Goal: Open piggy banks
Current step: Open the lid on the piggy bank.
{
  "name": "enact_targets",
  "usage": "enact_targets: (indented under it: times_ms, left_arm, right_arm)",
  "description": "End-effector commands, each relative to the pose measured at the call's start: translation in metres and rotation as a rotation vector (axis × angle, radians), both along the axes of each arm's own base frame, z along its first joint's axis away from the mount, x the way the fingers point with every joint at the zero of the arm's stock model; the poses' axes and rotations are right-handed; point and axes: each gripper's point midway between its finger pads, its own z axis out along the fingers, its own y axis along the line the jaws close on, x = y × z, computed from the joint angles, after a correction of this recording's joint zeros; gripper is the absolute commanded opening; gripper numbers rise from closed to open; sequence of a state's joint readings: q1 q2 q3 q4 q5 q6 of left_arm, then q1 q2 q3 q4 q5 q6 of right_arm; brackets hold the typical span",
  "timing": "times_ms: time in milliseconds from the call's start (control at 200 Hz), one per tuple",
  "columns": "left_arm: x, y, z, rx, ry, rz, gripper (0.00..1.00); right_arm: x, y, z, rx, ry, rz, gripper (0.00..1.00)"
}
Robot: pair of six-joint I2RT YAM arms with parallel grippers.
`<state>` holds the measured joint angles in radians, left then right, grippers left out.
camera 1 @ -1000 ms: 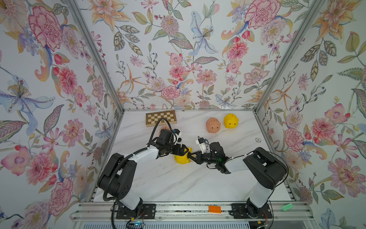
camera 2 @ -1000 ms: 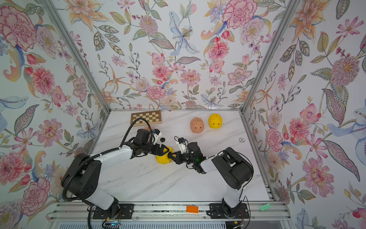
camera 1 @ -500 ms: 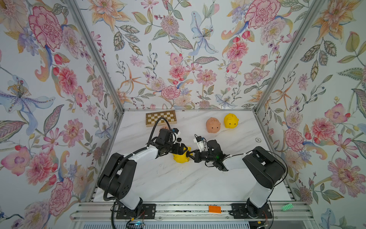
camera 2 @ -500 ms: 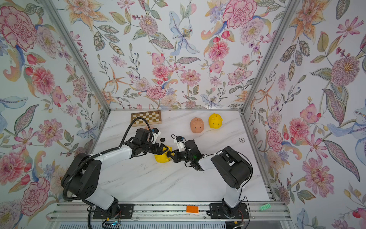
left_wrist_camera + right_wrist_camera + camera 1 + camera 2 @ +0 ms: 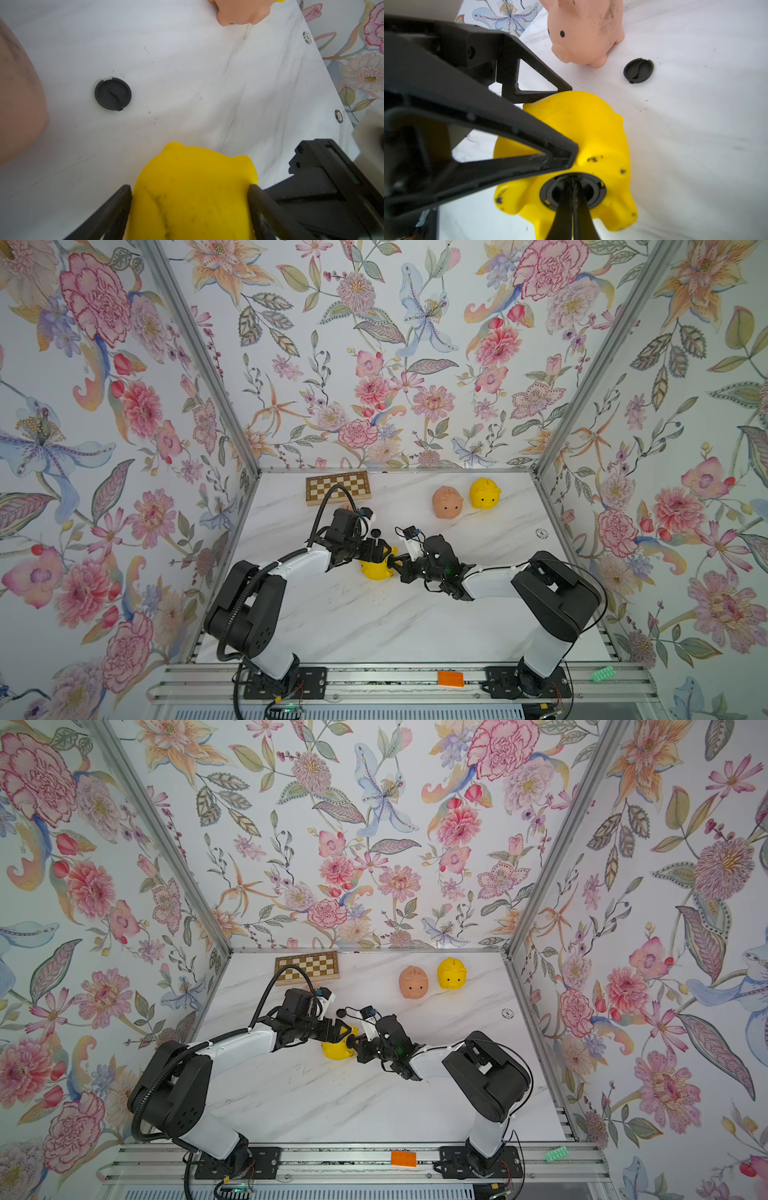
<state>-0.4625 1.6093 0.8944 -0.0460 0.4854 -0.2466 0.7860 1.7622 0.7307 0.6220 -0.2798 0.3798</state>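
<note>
Covering plug (image 5: 594, 191) centre of yellow pig (image 5: 591, 133): right claw (image 5: 573, 185).

A yellow piggy bank (image 5: 587, 133) lies on its side, clamped in the left pincer (image 5: 189, 188). Its belly's black plug (image 5: 589, 191) faces the right pincer (image 5: 573, 187), whose closed tips touch it. A loose plug (image 5: 638, 70) and a pink piggy bank (image 5: 583, 31) sit near the left pincer. Another pink bank (image 5: 447, 502) and yellow bank (image 5: 484, 493) stand well beyond both.

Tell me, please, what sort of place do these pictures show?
Probably a staged robot test booth, not a real room: the left arm and right arm are mounted on a metal rail, and the marble-look tabletop is boxed in by floral wall panels.
</note>
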Motion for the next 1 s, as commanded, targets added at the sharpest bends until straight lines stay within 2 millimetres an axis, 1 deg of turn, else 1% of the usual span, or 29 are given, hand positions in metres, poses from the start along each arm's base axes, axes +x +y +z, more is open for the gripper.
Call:
enact_targets:
  times_ms: [0,220,410,530,671,996]
  left_arm:
    - [-0.055,-0.004,-0.048,0.037,0.240,-0.086,0.88]
    - [-0.057,-0.004,-0.050,0.035,0.247,-0.088,0.89]
    - [-0.058,-0.004,-0.048,0.032,0.246,-0.096,0.88]
    - [-0.060,-0.006,-0.049,0.022,0.254,-0.109,0.85]
    - [-0.063,-0.007,-0.050,0.012,0.265,-0.115,0.84]
    - [-0.065,-0.009,-0.051,0.004,0.275,-0.127,0.84]
  right_arm:
    - [-0.014,0.011,-0.006,-0.059,-0.102,0.077,0.00]
    - [-0.022,0.010,-0.002,-0.075,-0.288,0.179,0.00]
    - [-0.029,0.012,-0.006,-0.103,-0.346,0.263,0.00]
    - [-0.037,0.013,-0.011,-0.132,-0.403,0.326,0.00]
    - [-0.036,0.008,-0.020,-0.196,-0.446,0.342,0.00]
    - [-0.035,0.004,-0.018,-0.337,-0.602,0.327,0.00]
